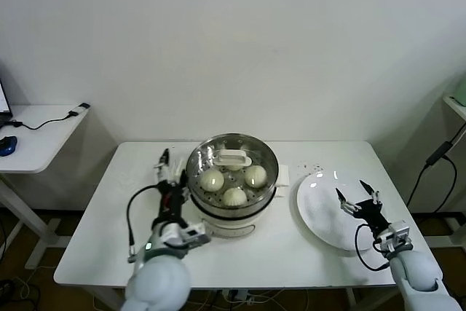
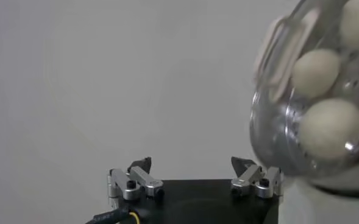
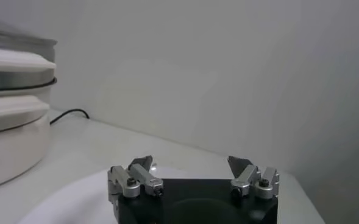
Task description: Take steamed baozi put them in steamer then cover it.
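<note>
On the bench: the white bench (image 1: 291, 245) carries the steamer in the middle and a flat white plate to the robot's right.
Steamer: the shiny steel steamer (image 1: 231, 205) stands upright on its white base, near the middle of the bench.
Cover: the clear glass cover (image 1: 200, 158) sits on the steamer's rim; its white handle (image 1: 232, 157) lies toward the far side of the pot. In the left wrist view the cover (image 2: 270, 137) is seen close up, with the buns showing through it.
Steamed baozi: three steamed baozi (image 1: 234, 196) show plainly through the glass in the head view, close together on the tray; a fourth may lie under the handle, but I cannot tell. The left wrist view shows steamed baozi (image 2: 331, 128) packed side by side behind the glass.
Left pincer: the left pincer (image 1: 170, 172) is raised just beside the steamer on the robot's left, fingers spread and pinching nothing; the left wrist view shows the left pincer (image 2: 194, 173) with both fingertips wide apart and nothing between them.
Right pincer: the right pincer (image 1: 359, 196) hangs over the near right part of the plate (image 1: 320, 216), well apart from the steamer, fingers spread and empty; the right wrist view shows the right pincer (image 3: 191, 169) gaping, with the steamer (image 3: 11, 79) off to one side.
Cable: a dark cable (image 3: 69, 114) lies on the bench beside the steamer's base.
</note>
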Robot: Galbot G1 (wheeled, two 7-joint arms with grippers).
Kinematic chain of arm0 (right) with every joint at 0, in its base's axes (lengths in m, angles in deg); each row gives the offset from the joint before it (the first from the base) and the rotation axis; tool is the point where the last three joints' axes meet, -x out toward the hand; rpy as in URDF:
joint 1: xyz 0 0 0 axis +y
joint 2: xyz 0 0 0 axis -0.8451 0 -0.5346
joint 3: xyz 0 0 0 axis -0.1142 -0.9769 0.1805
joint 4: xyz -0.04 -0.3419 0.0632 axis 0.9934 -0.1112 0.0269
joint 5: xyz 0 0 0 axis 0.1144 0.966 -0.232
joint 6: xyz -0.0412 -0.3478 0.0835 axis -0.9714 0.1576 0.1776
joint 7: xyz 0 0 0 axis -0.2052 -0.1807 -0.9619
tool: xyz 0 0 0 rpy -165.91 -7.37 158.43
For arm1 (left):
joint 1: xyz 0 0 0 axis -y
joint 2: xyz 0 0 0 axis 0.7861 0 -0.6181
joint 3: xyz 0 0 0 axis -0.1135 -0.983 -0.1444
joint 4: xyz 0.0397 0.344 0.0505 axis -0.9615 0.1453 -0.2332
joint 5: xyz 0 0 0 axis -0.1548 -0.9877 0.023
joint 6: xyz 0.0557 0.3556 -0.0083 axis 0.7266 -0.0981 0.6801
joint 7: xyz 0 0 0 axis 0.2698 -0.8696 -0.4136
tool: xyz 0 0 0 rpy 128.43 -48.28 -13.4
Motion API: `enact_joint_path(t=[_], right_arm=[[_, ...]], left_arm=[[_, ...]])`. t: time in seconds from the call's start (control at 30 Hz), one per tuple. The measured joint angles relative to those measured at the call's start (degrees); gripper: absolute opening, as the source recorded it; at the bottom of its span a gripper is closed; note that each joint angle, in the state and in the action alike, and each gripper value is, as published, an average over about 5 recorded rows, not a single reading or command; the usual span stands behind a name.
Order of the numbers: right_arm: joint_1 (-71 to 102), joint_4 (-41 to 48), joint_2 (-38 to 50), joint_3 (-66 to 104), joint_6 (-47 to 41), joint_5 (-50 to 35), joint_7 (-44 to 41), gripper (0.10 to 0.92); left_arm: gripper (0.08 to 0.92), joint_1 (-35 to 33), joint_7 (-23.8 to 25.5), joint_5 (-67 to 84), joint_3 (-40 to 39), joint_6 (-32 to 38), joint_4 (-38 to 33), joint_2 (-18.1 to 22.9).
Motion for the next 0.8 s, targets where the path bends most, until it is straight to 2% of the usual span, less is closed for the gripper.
enact_joint_path(t=[0.23, 0.43, 0.8], right_arm=[[1.1, -2.1, -1.0, 0.5, 0.0, -0.1, 0.2, 0.823], [2.1, -3.9, -1.8, 0.8, -0.3, -0.1, 0.3, 0.823], [4.3, -6.5, -2.1, 1.8, -1.1, -2.0, 0.0, 0.823]], left_arm=[[0.823, -8.7, -5.7, 20.8, 15.0, 13.1, -1.1, 1.8], [0.823, -14.3, -7.3, 39.5, 26.2, 25.1, 0.2, 5.3], [0.823, -19.1, -5.9, 60.3, 34.9, 38.5, 4.1, 10.3]])
